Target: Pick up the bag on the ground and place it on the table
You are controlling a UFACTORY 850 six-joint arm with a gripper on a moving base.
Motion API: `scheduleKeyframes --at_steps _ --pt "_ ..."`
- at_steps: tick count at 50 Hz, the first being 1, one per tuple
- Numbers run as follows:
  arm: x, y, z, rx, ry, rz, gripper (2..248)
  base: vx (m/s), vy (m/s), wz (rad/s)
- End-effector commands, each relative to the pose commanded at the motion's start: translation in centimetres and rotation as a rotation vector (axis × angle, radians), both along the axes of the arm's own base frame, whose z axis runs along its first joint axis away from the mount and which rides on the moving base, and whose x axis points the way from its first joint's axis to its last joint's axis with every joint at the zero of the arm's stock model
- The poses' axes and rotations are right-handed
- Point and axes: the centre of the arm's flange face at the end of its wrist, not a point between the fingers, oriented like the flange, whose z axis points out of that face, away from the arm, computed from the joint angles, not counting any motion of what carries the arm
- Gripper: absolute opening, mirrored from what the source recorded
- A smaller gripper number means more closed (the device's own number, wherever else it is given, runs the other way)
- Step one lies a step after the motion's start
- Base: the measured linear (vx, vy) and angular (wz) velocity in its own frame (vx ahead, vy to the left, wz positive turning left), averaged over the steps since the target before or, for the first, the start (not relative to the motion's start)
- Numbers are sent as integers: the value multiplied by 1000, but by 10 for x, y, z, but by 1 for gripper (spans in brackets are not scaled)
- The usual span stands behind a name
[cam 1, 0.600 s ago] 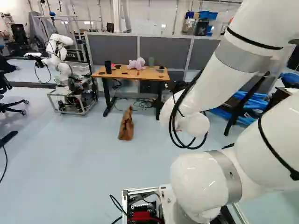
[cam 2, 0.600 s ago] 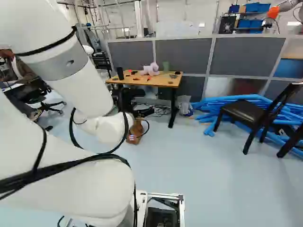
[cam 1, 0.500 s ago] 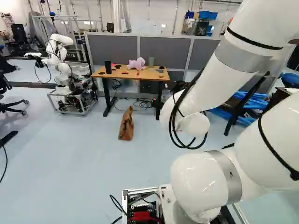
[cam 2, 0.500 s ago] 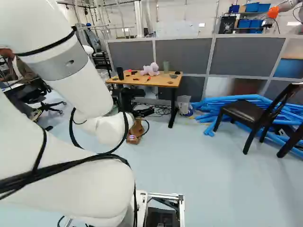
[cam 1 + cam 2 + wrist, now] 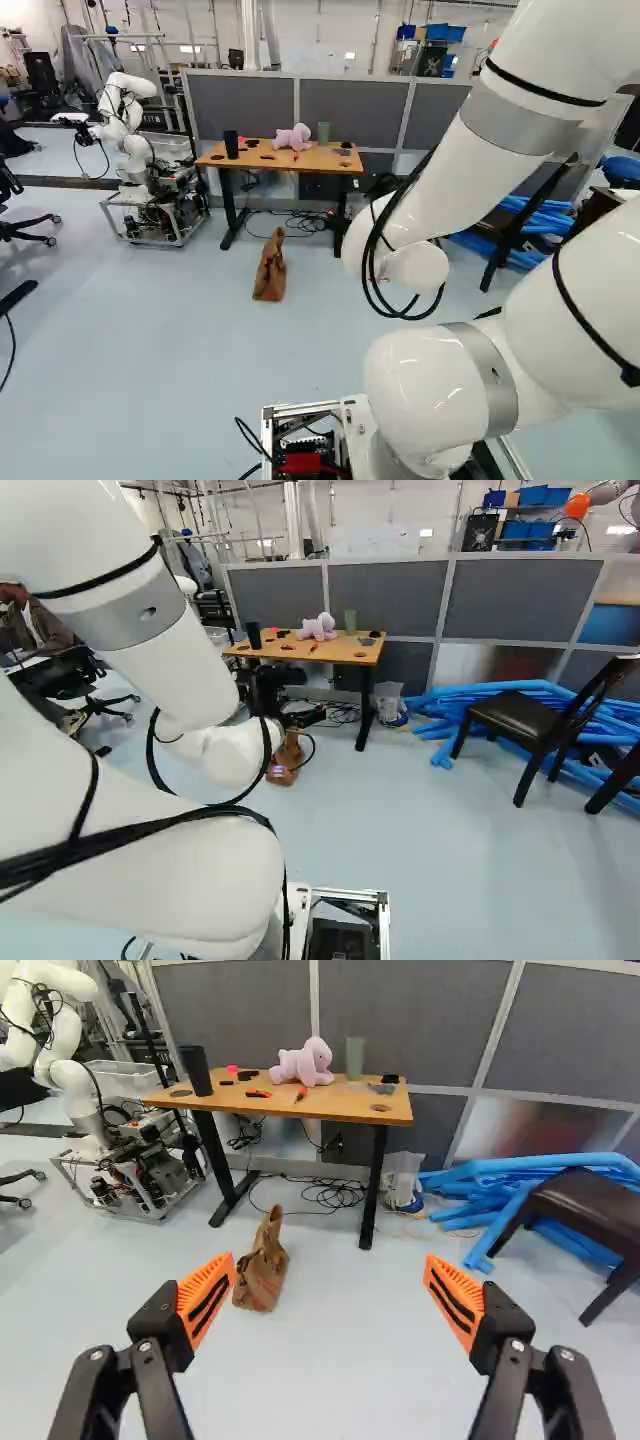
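Next to nothing has changed: in both base views the base and the arm (image 5: 430, 190) hold the positions they had half a second ago, and the bag (image 5: 262, 1272) has not shifted against the floor (image 5: 330, 1370). The pick therefore has yet to begin in earnest, and the work still looks to be at the approach. The tool (image 5: 331, 1259) is spread wide, its orange pads (image 5: 205, 1300) far apart, and it has hold of nothing. The bag, brown and crumpled, stands roughly upright on the floor ahead of the tool at about eleven o'clock, its narrow neck up, well short of the pads' reach as far as I can judge. Beyond it, near twelve, is the surface (image 5: 345, 1110), bearing a pink plush toy (image 5: 303, 1064), a black cup (image 5: 196, 1070) and a green cup (image 5: 355, 1058). The next move likely calls for going forward and down, bearing towards eleven, to straddle the neck. Coming in off line, one finger could tip the bag; later, a careless set-down could nudge the cups.
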Motion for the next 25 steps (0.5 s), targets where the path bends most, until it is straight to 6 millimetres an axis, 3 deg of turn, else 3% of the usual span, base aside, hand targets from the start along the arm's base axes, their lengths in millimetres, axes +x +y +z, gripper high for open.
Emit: scheduleKeyframes --at_steps 25 --pt "0 0 0 0 0 0 247 49 22 98"
